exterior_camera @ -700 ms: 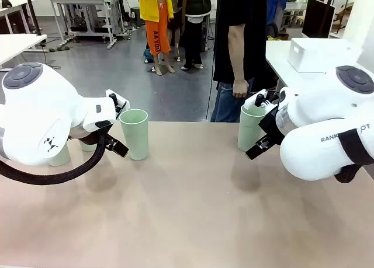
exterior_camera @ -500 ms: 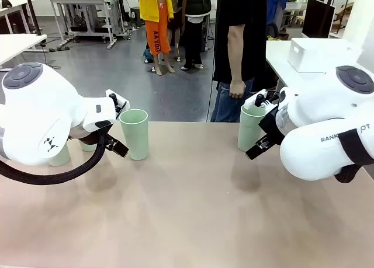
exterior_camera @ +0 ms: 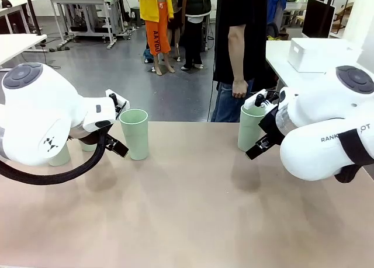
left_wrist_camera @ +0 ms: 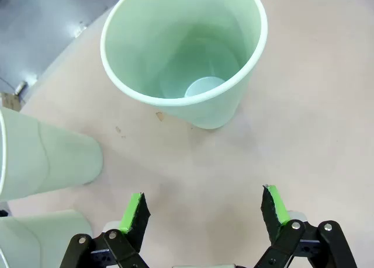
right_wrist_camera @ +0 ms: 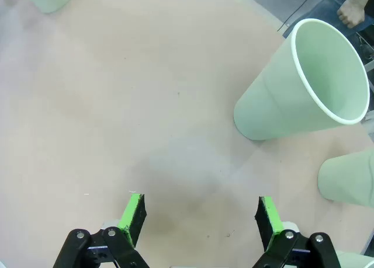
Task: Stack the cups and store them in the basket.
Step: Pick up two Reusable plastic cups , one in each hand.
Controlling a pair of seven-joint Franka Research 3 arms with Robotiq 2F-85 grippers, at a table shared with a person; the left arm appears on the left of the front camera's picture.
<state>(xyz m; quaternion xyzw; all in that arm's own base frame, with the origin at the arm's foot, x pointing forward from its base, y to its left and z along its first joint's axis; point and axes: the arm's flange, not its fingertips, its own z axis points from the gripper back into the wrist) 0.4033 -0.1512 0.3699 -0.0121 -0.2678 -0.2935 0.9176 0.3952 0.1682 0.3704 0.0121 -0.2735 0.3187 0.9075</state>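
Observation:
In the front view a pale green cup (exterior_camera: 134, 134) stands upright at the left, and two more cups (exterior_camera: 59, 155) sit partly hidden behind my left arm. My left gripper (left_wrist_camera: 204, 205) is open just short of the near cup (left_wrist_camera: 184, 52), holding nothing. Another cup (exterior_camera: 250, 126) stands at the right, close to my right arm. My right gripper (right_wrist_camera: 200, 212) hangs open above bare table, in front of that cup (right_wrist_camera: 292, 87). A second cup (right_wrist_camera: 347, 177) stands beside it. The white basket (exterior_camera: 318, 53) rests on the white side table at the far right.
A person (exterior_camera: 239, 46) stands at the far edge of the table, one hand (exterior_camera: 239, 88) hanging just behind the right cup. The tan tabletop (exterior_camera: 193, 204) lies bare between my two arms. Two other cups (left_wrist_camera: 41, 157) stand to the left of my left gripper.
The person's hanging hand has shifted slightly. Neither arm nor any cup has moved.

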